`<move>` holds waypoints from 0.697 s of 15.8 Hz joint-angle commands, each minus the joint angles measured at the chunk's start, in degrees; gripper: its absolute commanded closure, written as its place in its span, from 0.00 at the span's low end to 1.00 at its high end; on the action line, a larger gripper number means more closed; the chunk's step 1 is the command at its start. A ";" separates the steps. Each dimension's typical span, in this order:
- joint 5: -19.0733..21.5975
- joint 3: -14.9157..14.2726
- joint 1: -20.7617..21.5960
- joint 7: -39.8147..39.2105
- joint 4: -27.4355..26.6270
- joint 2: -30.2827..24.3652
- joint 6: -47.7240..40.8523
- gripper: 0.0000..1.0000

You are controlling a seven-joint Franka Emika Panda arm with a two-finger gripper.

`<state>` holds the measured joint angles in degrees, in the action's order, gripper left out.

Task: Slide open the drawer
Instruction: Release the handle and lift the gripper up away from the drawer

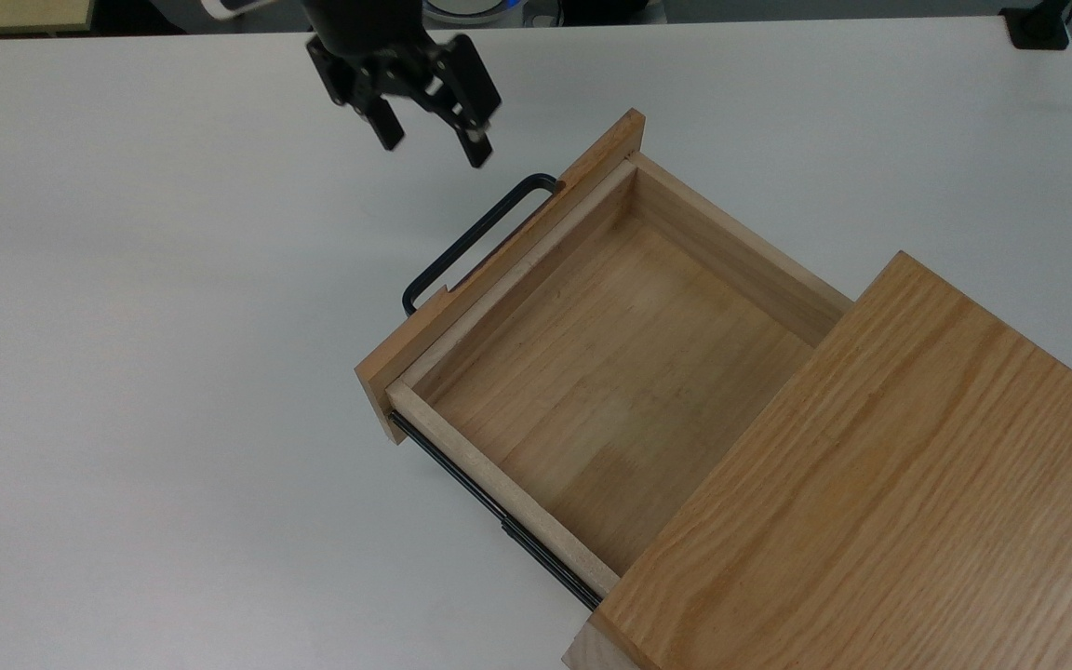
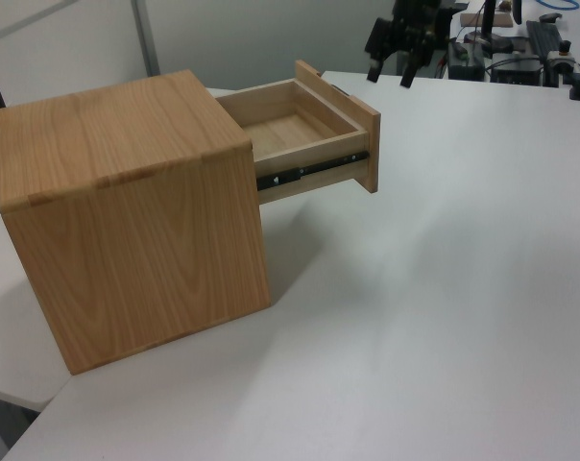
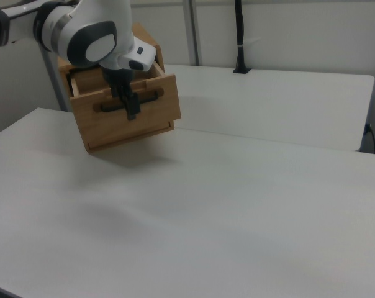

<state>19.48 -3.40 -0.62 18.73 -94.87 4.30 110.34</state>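
Note:
The light wooden drawer [image 1: 610, 372] stands pulled far out of the oak-coloured cabinet [image 1: 871, 484], and its tray is empty. Its black U-shaped handle [image 1: 475, 244] sticks out from the front panel [image 1: 462, 321], free of any grip. My gripper [image 1: 435, 147] hangs open above the table, up and to the top view's left of the handle, holding nothing. In the left view the gripper [image 2: 388, 79] hovers above and beyond the front panel [image 2: 355, 144], with the black side rail [image 2: 304, 173] exposed. In the right view the gripper [image 3: 131, 108] overlaps the drawer front [image 3: 128, 124].
The cabinet [image 2: 127, 211] sits on a wide white table [image 1: 145, 391]. A black cable post [image 3: 239, 37] stands at the table's far edge in the right view. Equipment and cables [image 2: 520, 48] crowd the background beyond the table in the left view.

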 commanded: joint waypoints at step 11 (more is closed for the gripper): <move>-23.52 -0.11 -3.68 -22.33 -1.02 -9.04 -21.23 0.00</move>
<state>-2.75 -3.72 -4.29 -1.84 -94.79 -2.76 90.46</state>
